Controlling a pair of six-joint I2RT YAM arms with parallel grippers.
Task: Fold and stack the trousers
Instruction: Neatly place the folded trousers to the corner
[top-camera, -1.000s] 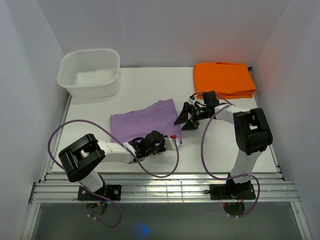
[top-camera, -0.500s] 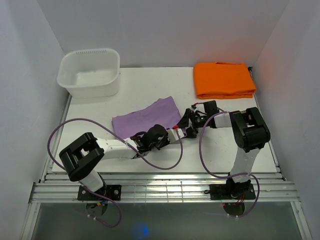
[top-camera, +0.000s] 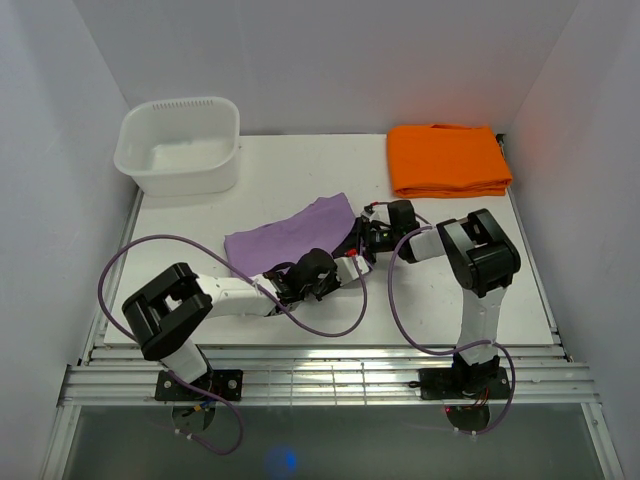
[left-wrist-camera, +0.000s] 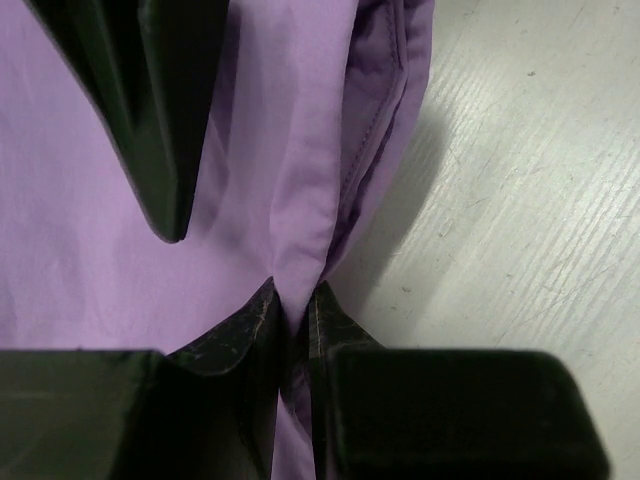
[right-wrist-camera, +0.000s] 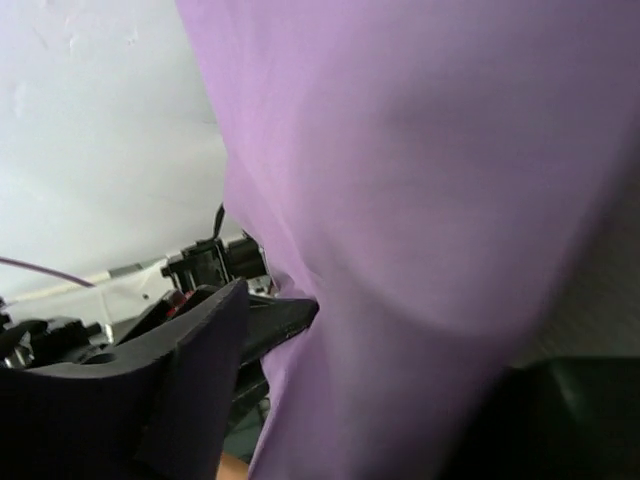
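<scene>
The lilac trousers (top-camera: 290, 232) lie folded in the middle of the table. My left gripper (top-camera: 347, 267) is at their near right corner, shut on a raised fold of the cloth (left-wrist-camera: 300, 240). In the left wrist view its fingertips (left-wrist-camera: 262, 305) pinch that fold. My right gripper (top-camera: 362, 240) is at the trousers' right edge, just beyond the left one. Its jaws stand wide apart, with lilac cloth (right-wrist-camera: 420, 180) bulging between them and filling the right wrist view. One right finger (left-wrist-camera: 160, 110) lies over the cloth.
A folded orange cloth (top-camera: 447, 158) lies at the back right. A white tub (top-camera: 180, 145) stands at the back left. White walls close in the table on three sides. Purple cables (top-camera: 330, 325) loop from both arms over the near table.
My right gripper has moved left and nearer, from beside the trousers onto their right edge. My left gripper has carried its pinched corner slightly right and away.
</scene>
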